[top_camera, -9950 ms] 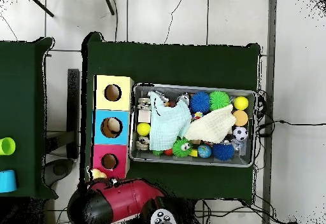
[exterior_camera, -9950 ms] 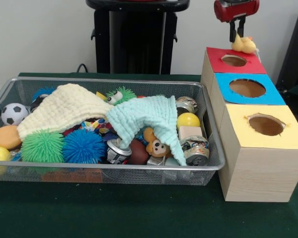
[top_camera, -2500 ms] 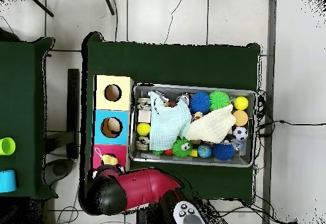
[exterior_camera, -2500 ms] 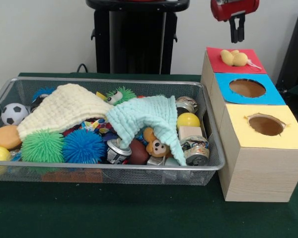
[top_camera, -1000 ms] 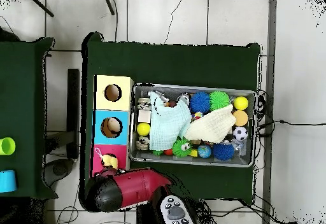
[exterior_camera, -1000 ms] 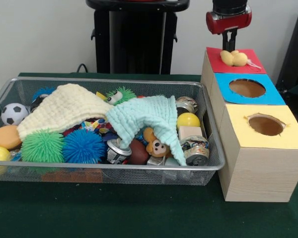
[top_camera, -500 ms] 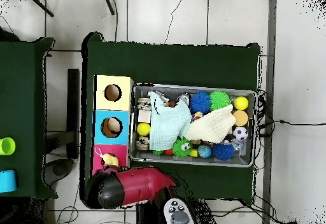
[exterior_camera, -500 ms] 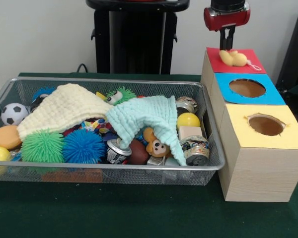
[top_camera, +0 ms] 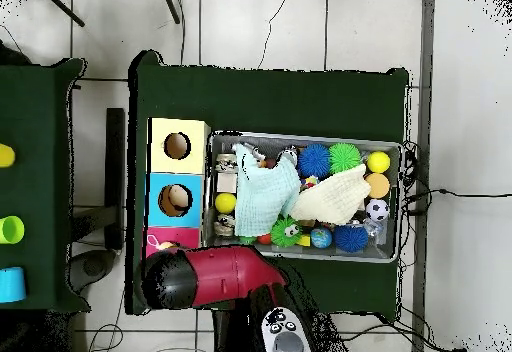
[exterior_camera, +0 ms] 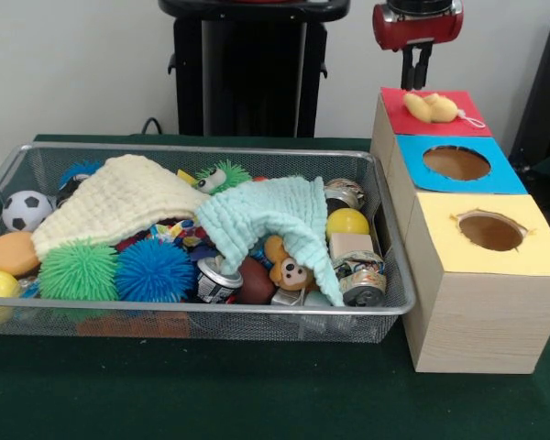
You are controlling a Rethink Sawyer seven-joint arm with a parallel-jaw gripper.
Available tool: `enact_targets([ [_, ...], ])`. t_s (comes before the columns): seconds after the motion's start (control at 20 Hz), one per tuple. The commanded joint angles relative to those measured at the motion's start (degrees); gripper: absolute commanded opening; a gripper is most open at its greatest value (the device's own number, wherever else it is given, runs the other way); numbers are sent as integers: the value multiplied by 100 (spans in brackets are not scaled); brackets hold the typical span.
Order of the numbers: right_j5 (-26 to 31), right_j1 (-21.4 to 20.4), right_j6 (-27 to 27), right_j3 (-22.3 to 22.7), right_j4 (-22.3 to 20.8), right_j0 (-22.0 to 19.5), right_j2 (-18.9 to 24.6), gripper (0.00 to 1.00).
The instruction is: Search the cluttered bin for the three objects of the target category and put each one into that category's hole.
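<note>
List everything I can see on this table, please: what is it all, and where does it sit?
Wire mesh bin: one, silver, left on the green table.
Knitted cloths: two, cream and mint, draped over the clutter.
Spiky rubber balls: green and blue, front of the bin.
Miniature football: one, black and white, bin's left end.
Plush monkey: one, brown, under the mint cloth.
Crushed cans: several, silver, bin's right end.
Wooden boxes: three, with red, blue and yellow tops, each holed.
Yellow duck toy: one, lying over the red hole.
Tool: red and black, above the duck.
</note>
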Motion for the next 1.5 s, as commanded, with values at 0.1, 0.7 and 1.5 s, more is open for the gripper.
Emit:
enact_targets([
  [0.1, 601, 26, 905, -889, 392, -61, -20, 0],
  [0.7, 455, 322, 734, -1139, 286, -34, -57, 0],
  [1.5, 229, 474, 421, -1099, 127, -180, 85, 0],
])
